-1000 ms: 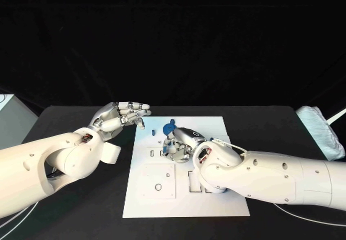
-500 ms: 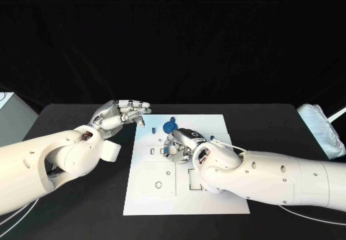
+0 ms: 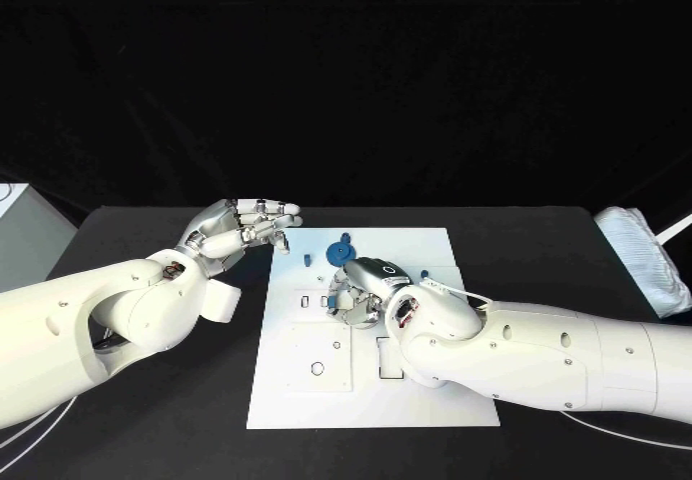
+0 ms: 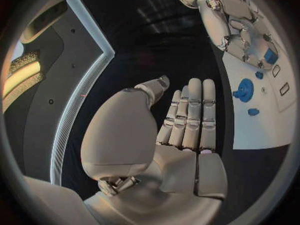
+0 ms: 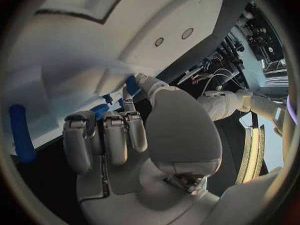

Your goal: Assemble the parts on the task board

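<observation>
The right hand [image 3: 361,290] pinched a small blue part [image 5: 132,85] over the task board [image 3: 433,400] at frame centre; the left hand [image 3: 238,228], empty and loosely spread, hovered upper left.

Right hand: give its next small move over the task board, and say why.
Probably open the right hand to let go of the blue part pinched at its fingers, since it is low over the task board; the slot beneath is hidden.
</observation>
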